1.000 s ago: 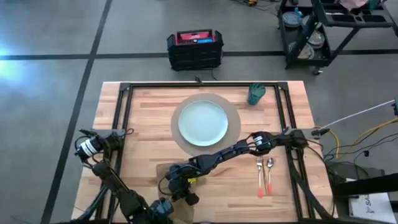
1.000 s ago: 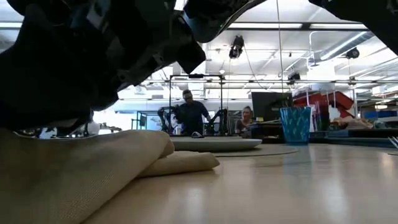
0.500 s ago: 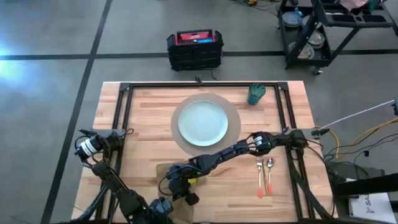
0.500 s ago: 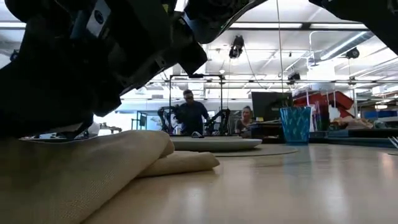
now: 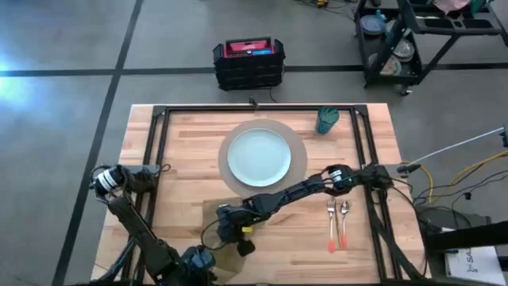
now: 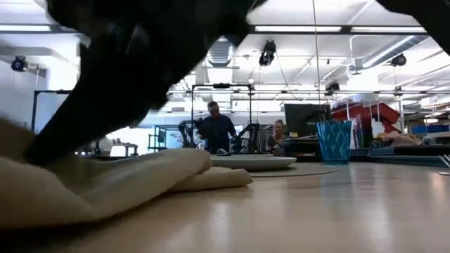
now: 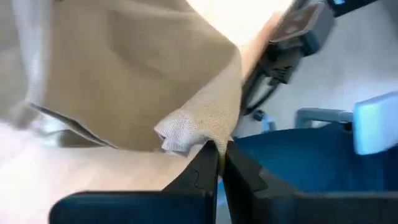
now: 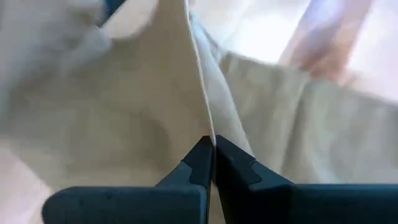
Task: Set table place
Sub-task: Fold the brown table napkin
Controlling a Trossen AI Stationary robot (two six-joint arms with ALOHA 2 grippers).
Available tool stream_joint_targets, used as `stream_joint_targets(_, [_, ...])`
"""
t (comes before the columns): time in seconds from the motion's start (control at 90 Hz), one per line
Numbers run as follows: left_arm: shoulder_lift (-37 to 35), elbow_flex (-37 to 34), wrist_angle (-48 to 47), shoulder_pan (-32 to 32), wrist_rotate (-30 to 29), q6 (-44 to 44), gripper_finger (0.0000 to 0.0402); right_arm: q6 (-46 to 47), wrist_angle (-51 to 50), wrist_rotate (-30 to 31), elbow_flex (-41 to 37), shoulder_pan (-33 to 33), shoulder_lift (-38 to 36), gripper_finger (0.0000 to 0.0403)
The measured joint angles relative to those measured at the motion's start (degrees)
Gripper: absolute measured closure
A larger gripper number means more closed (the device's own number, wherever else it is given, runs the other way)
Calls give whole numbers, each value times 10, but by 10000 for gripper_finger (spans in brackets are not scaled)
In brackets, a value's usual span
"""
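Overhead look at a wooden table [image 5: 182, 159] with a place half laid. A tan mat [image 5: 299, 143] sits at the centre with a pale plate [image 5: 259, 156] on it. A teal cup [image 5: 327, 119] stands at about 2 o'clock from the plate. A fork [image 5: 331, 224] and spoon [image 5: 344, 221] lie side by side at about 4 o'clock. The beige napkin [image 5: 213, 214] is at about 7 o'clock from the plate, near the front edge, bunched and partly lifted.

The step in hand appears to be handling the napkin with both arms. The right gripper [image 5: 230, 234] is low over the cloth; its arm reaches in from 3 o'clock, stretched long across the table. In the right wrist view its fingers are pressed together on a thin fold of napkin. The left gripper [image 5: 194, 260] is at the front edge, its arm bent back toward 9 o'clock. In the left wrist view its fingers are closed on a corner of the cloth.

Next, judging from this, the cloth needs drawing flat and laying beside the plate, with both grips moving together so it does not slip or twist.
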Motion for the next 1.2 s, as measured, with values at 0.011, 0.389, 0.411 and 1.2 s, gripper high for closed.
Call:
stream_joint_targets(0.011, [-1, 0, -3, 0, 0, -1, 402, 0, -2, 5, 0, 1, -1, 403])
stream_joint_targets(0.389, [-19, -1, -97, -1, 5, -18, 402, 27, -111, 147, 0, 22, -52, 403])
stream_joint_targets(0.411, [-20, -1, -104, -1, 5, -18, 402, 31, -115, 150, 0, 23, -54, 403])
stream_joint_targets(1.2, [-81, 0, -253, -7, -18, 28, 402, 229, -267, 404, -2, 117, -132, 403])
